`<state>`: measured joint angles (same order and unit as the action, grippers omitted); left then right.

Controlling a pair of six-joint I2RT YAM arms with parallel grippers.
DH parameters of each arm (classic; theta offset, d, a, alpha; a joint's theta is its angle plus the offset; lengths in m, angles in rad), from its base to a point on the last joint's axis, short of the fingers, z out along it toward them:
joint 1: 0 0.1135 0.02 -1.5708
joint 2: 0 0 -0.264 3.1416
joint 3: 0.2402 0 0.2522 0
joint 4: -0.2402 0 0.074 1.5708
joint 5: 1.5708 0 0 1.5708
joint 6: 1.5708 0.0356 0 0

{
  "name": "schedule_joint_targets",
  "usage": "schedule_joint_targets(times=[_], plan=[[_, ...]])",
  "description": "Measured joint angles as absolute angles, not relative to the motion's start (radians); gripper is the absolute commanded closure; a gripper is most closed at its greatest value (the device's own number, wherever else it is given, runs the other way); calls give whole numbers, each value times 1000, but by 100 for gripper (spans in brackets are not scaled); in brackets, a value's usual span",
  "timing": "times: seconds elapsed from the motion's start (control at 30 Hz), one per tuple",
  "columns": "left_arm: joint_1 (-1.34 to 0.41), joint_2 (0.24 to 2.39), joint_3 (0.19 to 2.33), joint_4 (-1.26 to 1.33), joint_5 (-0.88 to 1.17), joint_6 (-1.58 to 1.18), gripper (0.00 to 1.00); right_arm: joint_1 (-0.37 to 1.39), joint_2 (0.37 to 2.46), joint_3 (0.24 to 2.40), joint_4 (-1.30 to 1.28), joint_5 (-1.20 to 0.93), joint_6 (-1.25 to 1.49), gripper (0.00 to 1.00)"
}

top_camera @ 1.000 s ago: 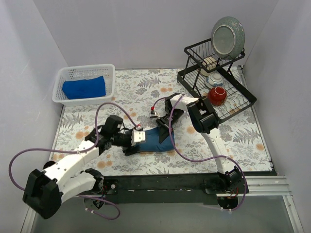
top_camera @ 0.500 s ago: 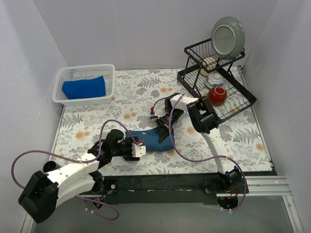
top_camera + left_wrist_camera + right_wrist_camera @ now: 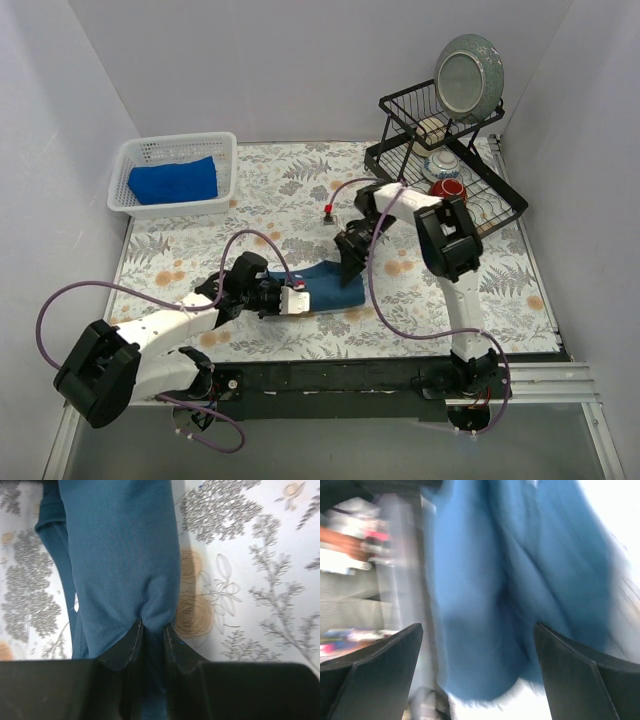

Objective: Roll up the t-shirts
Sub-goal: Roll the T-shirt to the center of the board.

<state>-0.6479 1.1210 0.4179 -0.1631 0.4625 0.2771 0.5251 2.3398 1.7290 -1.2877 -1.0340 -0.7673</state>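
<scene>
The dark teal t-shirt [image 3: 332, 286] lies bunched into a short roll on the floral mat, front of centre. My left gripper [image 3: 296, 300] is at its left end; in the left wrist view the two fingertips [image 3: 136, 630] are pinched on a fold of the teal cloth [image 3: 125, 555], so the left gripper [image 3: 153, 630] is shut on it. My right gripper [image 3: 350, 256] hovers over the roll's right end, open; the blurred right wrist view shows the right gripper [image 3: 477, 640] with its fingers wide apart above the teal t-shirt [image 3: 480, 605]. The royal blue t-shirt [image 3: 173, 180] lies folded in the basket.
A white mesh basket [image 3: 225, 160] stands at the back left. A black dish rack [image 3: 480, 215] at the back right holds a grey plate [image 3: 469, 76], a red bowl [image 3: 448, 195] and small dishes. Purple cables loop over both arms.
The left gripper has closed on the roll's left end after standing open. The right gripper has let go of the shirt, opened wide and swung slightly right.
</scene>
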Motion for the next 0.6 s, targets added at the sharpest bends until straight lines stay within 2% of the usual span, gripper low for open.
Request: schedule_joint_targets(times=[0.1, 0.23, 0.37, 0.53, 0.6], plan=[[-648, 1140, 468, -250, 505, 238, 100, 451, 2138, 1527, -1072, -902, -797, 1], [-637, 1184, 532, -347, 580, 148, 100, 365, 1697, 1149, -727, -720, -846, 1], [-597, 1225, 576, -406, 681, 44, 100, 491, 1325, 894, -472, -635, -872, 2], [-528, 1261, 599, -472, 785, -33, 100, 740, 1262, 739, -312, -567, -849, 1], [-508, 1281, 612, -487, 805, -42, 100, 785, 1256, 690, -266, -540, -842, 2]])
